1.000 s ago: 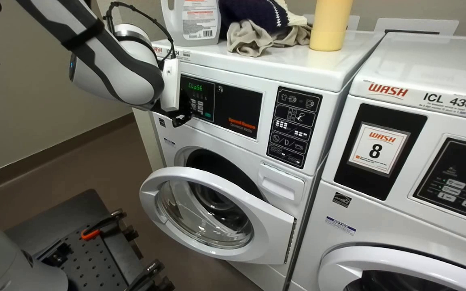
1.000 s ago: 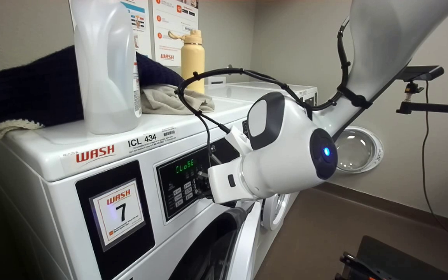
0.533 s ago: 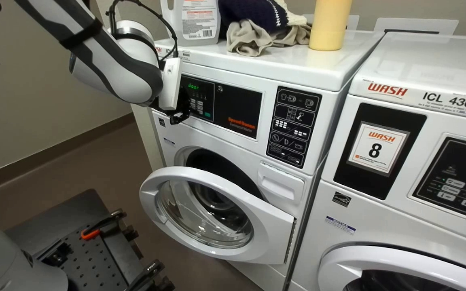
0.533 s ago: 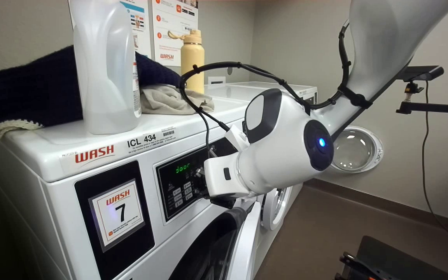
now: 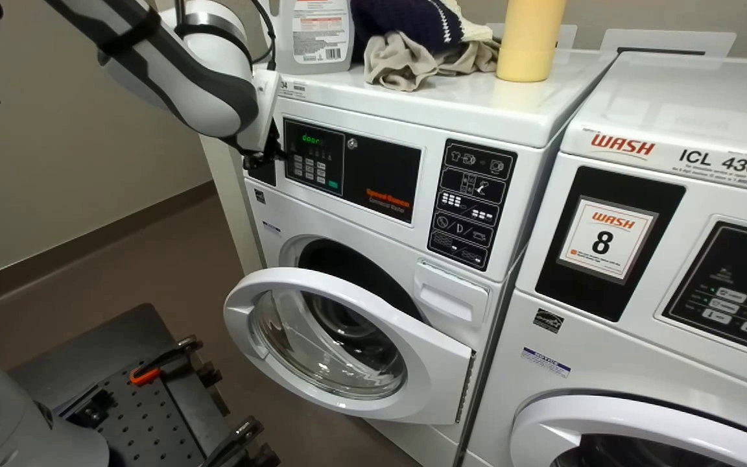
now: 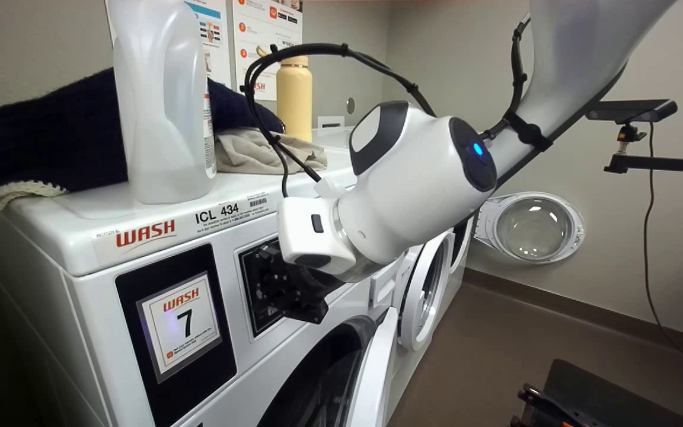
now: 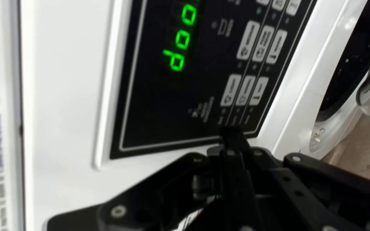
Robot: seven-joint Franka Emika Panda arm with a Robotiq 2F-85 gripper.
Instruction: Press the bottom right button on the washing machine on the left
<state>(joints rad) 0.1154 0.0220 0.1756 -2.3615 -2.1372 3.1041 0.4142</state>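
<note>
The left washing machine point(image 5: 360, 113) is white, with a dark control panel point(image 5: 383, 172) and its round door hanging open. Its keypad point(image 5: 308, 170) has rows of pale buttons and a green display reading "door". A teal button point(image 5: 333, 184) sits at the keypad's bottom right. My gripper point(image 5: 281, 155) is at the keypad's left edge, left of and above the teal button. In the wrist view the shut, empty fingertips point(image 7: 236, 138) lie over the keypad's left end point(image 7: 159, 96); I cannot tell whether they touch. The teal button is out of that view. In an exterior view the gripper point(image 6: 264, 279) hides most buttons.
The open door point(image 5: 438, 383) juts out below the panel. A detergent jug point(image 5: 318, 39), dark and beige cloth point(image 5: 399, 61) and a yellow bottle point(image 5: 529, 39) stand on top. The "8" washer point(image 5: 607, 350) stands alongside on the right.
My gripper has moved left and up across the keypad, uncovering the buttons in an exterior view and covering them in the other. The washer's display has changed from "CLOSE" to "door".
</note>
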